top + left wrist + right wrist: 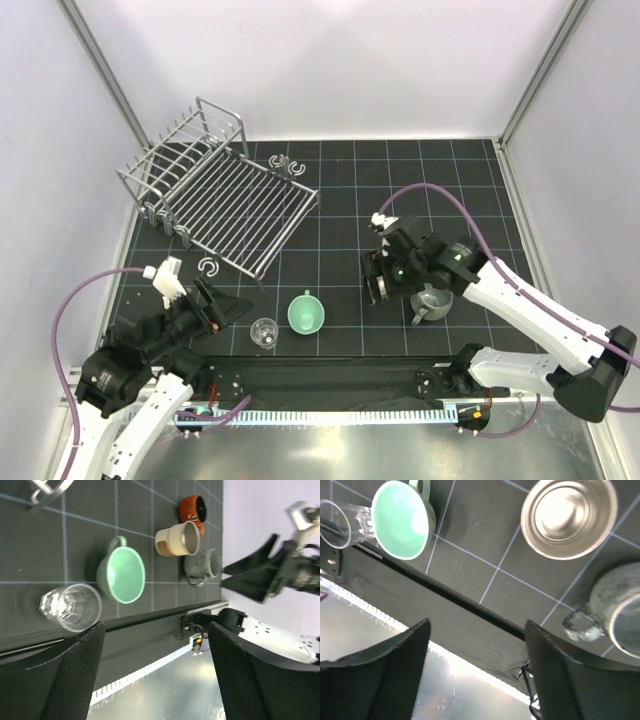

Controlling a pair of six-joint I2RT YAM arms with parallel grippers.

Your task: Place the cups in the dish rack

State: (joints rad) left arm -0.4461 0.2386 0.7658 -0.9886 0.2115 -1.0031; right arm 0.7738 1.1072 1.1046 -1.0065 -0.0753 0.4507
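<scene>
Nearest the arm bases, the left pincer (pixel 235 308) hangs high over the dark gridded bench (pixel 420 180), its fingers (pixel 55 680) spread wide and holding nothing. The clear glass (pixel 264 333) stands upright just beside its tips, on their right in the top view. In the left wrist view the glass (pixel 70 606) sits just past one finger's tip.

The mint green cup (pixel 306 313) stands just beyond the glass, mouth up and handle pointing away, between the two pincers and touching neither.

To its right the right pincer (pixel 373 283) hovers above the bench, its fingers (pixel 570 675) also spread and empty. The grey mug (pixel 432 300) stands near it, on its right side, handle toward the near edge. Its wrist camera looks down on the beige cup (pixel 567 517), which is upright beyond the fingertips and apart from them. The arm hides this cup from above. The left wrist view shows the beige cup (pixel 177 539) just beside the grey mug (pixel 200 566), with the orange-red cup (pixel 192 509) right behind it.

Farther back lies a small grey clip (pixel 210 265), by the near end of the dish rack (pixel 215 185). The rack stands at the far left, well apart from both pincers and every cup.
</scene>
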